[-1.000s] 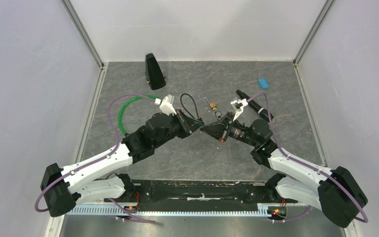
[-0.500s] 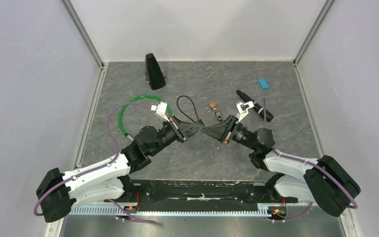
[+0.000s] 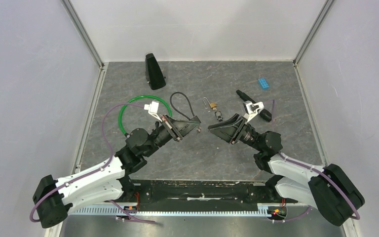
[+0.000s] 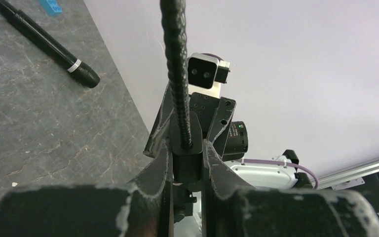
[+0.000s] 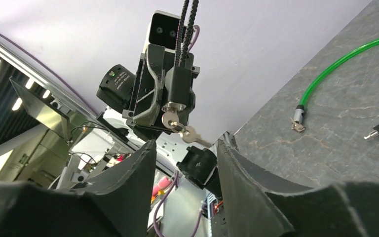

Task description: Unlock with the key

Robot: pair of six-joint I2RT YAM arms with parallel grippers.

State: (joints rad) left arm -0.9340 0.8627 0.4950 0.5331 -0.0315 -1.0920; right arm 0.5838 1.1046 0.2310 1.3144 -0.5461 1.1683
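— What did the left gripper point(image 3: 191, 123) have?
— It was clamped on the black body of the cable lock point(image 5: 178, 88), jaws only narrowly apart, the braided loop rising above it.
— And the key?
— The key point(image 5: 170, 120) sat in the lock's face. A second key point(image 5: 193, 134) hung from it, facing the right gripper point(image 5: 185, 148).
— Was that one holding anything?
— No. Its jaws stood partly apart with nothing between them, clear of the keys.
— Any writing?
— A small label point(image 5: 119, 76) on the left wrist, too small to read. On the table point(image 3: 286, 98) lay a brass padlock point(image 3: 212, 104), a black microphone point(image 4: 44, 42) and a blue block point(image 3: 263, 83).
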